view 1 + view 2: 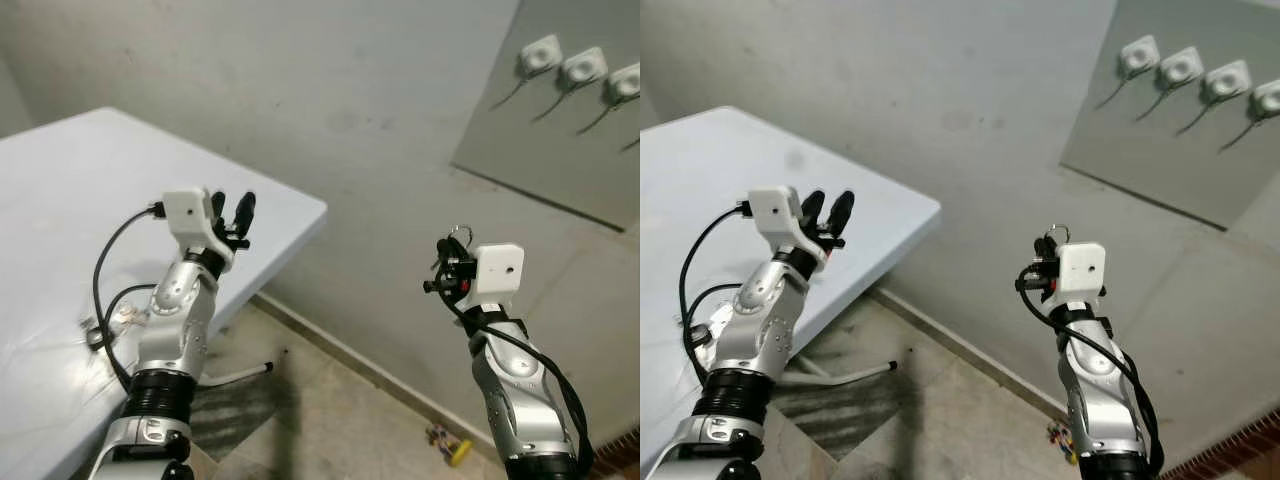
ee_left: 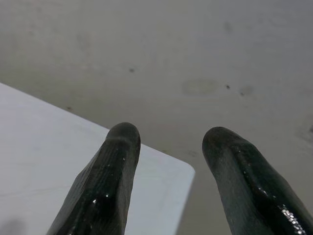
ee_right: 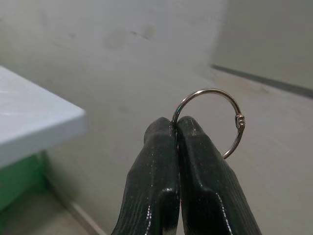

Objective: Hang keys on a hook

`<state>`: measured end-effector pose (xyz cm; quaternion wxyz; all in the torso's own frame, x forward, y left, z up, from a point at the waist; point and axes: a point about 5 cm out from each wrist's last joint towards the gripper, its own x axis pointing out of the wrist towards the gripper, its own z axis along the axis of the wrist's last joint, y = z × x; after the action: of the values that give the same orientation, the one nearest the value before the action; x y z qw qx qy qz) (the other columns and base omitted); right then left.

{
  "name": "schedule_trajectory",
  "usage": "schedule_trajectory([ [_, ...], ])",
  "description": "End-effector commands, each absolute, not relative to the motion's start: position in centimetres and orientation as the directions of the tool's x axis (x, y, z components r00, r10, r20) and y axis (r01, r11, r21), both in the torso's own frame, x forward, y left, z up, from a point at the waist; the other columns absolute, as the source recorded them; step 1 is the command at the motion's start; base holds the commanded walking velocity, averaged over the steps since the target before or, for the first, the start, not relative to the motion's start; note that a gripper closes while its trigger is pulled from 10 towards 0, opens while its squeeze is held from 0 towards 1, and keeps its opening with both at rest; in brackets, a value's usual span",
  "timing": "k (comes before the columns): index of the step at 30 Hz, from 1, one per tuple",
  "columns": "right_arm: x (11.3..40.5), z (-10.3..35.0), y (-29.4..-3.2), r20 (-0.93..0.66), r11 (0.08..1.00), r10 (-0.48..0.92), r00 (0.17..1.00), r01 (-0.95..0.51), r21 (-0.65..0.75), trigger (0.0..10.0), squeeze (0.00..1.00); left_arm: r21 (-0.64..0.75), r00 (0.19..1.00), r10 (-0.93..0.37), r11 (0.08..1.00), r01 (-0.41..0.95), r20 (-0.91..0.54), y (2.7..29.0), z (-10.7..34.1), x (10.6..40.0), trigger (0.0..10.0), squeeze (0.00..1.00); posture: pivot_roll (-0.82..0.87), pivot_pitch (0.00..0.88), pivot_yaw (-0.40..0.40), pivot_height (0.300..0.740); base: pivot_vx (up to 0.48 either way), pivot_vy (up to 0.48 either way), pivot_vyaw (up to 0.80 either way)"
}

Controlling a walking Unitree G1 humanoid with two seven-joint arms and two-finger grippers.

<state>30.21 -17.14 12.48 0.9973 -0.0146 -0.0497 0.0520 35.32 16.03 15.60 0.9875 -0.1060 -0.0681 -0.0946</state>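
Right gripper [image 3: 176, 128] fingers pressed together on our key ring [image 3: 215, 115], loop standing clear above the tips, wall hooks [image 1: 1180, 68] well apart, up on the panel. Left gripper [image 2: 168, 142] spread, empty, over the table [image 1: 60, 200]. We judge the ring light, stiff, slippery; pinch low, leave the loop free.

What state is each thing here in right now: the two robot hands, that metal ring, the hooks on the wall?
Left gripper: fingers open, holding nothing, raised over the white table.
Right gripper: fingers shut on the key ring, raised toward the wall.
Key ring: closed loop, pinched at its edge, not yet on a hook.
Wall hooks: a row on the grey panel, all bare.
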Motion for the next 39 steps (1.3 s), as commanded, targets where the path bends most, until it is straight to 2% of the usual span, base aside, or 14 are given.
schedule_trajectory([
  [1, 30.17, 12.73, -17.53, 0.103, 0.996, 0.088, 0.991, -0.084, -0.037, 10.0, 0.0, -0.194, 0.967, -0.204, 0.953, 0.231, 0.151, 15.26, 15.68, 35.41, 10.0, 0.0, -0.15, 0.0, -0.048, 0.724, 0.0, 0.45, -0.71],
  [19, 30.16, 12.73, -17.67, 0.096, 0.997, 0.075, 0.993, -0.072, -0.039, 10.0, 0.0, -0.201, 0.984, -0.154, 0.965, 0.169, 0.088, 15.52, 15.41, 35.71, 10.0, 0.0, -0.15, 0.0, -0.047, 0.724, 0.0, 0.024, -0.72],
  [36, 30.09, 12.65, -17.72, 0.086, 0.997, 0.068, 0.994, -0.065, -0.036, 10.0, 0.0, -0.177, 0.98, -0.179, 0.965, 0.191, 0.082, 15.21, 15.4, 35.57, 10.0, 0.0, -0.15, 0.004, -0.046, 0.724, 0.0, 0.0, -0.72],
  [39, 29.94, 12.65, -17.68, 0.094, 0.997, 0.079, 0.992, -0.079, -0.01, 10.0, 0.0, -0.15, 0.979, -0.186, 0.969, 0.196, 0.079, 15.09, 15.29, 35.48, 10.0, 0.0, -0.15, 0.005, -0.045, 0.724, 0.0, 0.0, -0.16],
])
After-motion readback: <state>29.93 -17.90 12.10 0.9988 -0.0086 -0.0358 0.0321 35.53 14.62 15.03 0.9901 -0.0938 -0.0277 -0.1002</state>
